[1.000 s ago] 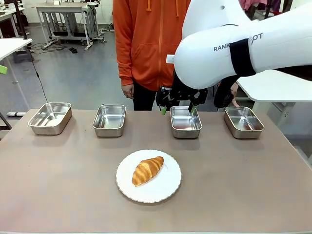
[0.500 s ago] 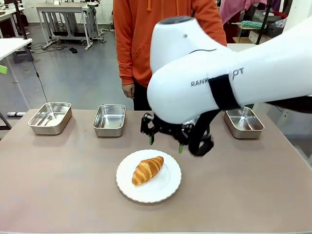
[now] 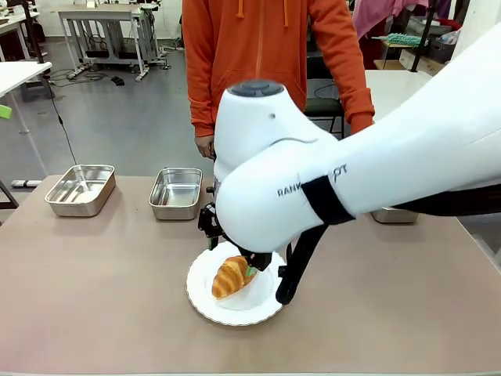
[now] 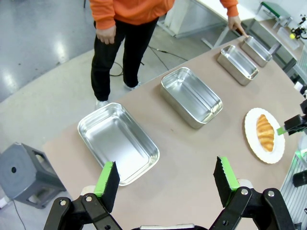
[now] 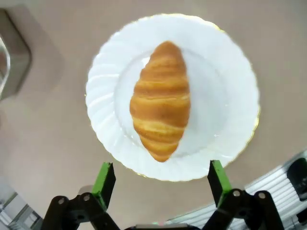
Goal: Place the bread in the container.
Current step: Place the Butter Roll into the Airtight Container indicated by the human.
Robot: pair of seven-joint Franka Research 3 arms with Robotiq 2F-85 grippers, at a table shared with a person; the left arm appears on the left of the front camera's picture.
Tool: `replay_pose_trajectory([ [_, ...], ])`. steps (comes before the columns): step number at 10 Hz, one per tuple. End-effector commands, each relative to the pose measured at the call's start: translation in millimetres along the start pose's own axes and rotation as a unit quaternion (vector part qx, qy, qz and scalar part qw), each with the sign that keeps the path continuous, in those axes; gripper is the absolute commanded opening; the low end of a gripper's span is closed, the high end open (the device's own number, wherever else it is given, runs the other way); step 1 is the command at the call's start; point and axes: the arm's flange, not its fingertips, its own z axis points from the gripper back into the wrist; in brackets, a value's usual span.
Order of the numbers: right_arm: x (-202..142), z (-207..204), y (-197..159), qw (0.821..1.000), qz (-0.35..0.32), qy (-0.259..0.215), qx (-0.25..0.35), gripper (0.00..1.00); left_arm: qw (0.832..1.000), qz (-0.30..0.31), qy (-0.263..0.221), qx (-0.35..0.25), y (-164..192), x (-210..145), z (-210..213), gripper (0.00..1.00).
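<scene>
Over the left end of the table (image 3: 94, 298), the left gripper (image 4: 166, 167) is held spread and empty on the near side of the leftmost pan (image 4: 117, 143). Beside that pan, the second pan (image 4: 192, 96) is likewise seen bare, with two more pans lined up beyond it. At centre, the croissant (image 5: 160, 100) is laid on a white scalloped plate (image 5: 230, 96), outside every pan. It is overhung by the right gripper (image 5: 159, 166), jaws wide apart, nothing gripped. A person in an orange hoodie (image 3: 258, 63) is stationed behind the table.
</scene>
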Motion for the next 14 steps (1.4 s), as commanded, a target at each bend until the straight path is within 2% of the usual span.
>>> replay_pose_trajectory([
  [1,-2,-10,8,0.997,0.067,0.005,-0.046,1.00,1.000,0.001,-0.004,-0.001,-1,1,0,1.00],
  [2,0,0,0,1.000,0.000,0.000,0.000,1.00,1.000,0.001,-0.004,-0.001,-1,1,0,1.00],
  [4,-3,-14,-1,1.000,0.018,0.007,-0.013,1.00,1.000,0.001,-0.004,-0.001,-1,1,0,1.00],
  [5,10,-27,0,1.000,-0.012,-0.003,-0.011,1.00,1.000,0.001,-0.004,-0.001,-1,1,0,1.00],
  [6,14,-34,1,1.000,-0.017,0.006,-0.001,1.00,1.000,0.001,-0.004,-0.001,-1,1,0,1.00],
  [7,19,-41,1,1.000,-0.015,0.023,-0.007,1.00,1.000,0.001,-0.004,-0.001,-1,1,0,1.00],
  [14,31,-74,10,0.998,-0.019,0.047,-0.033,1.00,1.000,0.001,-0.004,-0.001,-1,1,0,1.00],
])
